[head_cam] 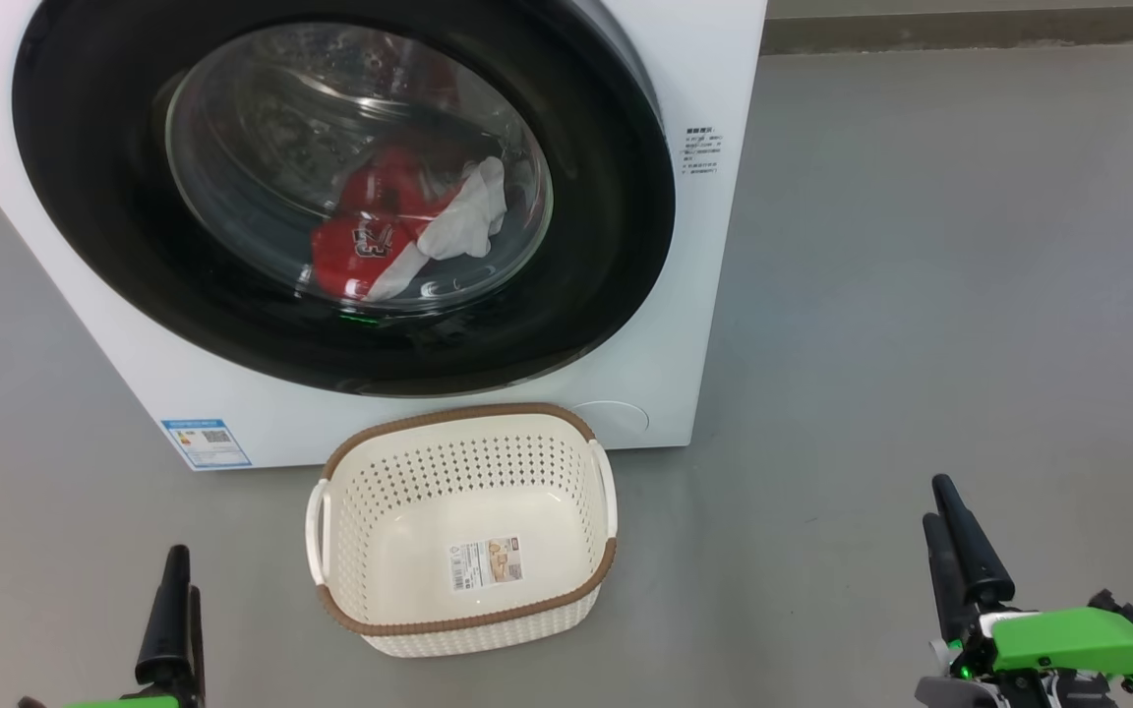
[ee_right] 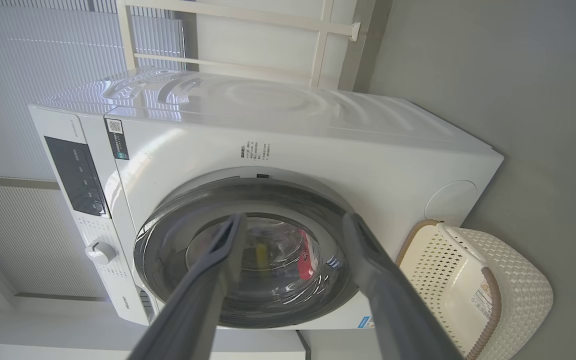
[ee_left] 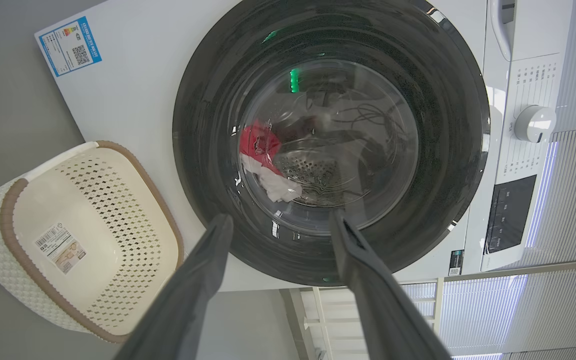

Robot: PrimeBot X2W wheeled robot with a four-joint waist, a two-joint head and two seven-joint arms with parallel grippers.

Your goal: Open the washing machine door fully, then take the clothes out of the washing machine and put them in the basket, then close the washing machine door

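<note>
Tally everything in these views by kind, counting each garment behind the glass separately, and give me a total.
Washing machine: 1
Garments in the drum: 2, the red jersey and the white cloth
Basket: 1, with nothing in it
Grippers: 2, the left gripper and the right gripper, both with jaws apart
Total: 6

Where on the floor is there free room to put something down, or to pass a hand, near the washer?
The widest bare floor lies right of the washing machine and the basket, up to the right gripper. A smaller bare patch lies left of the basket, before the left gripper. Crowded: the basket stands close under the washing machine door.
</note>
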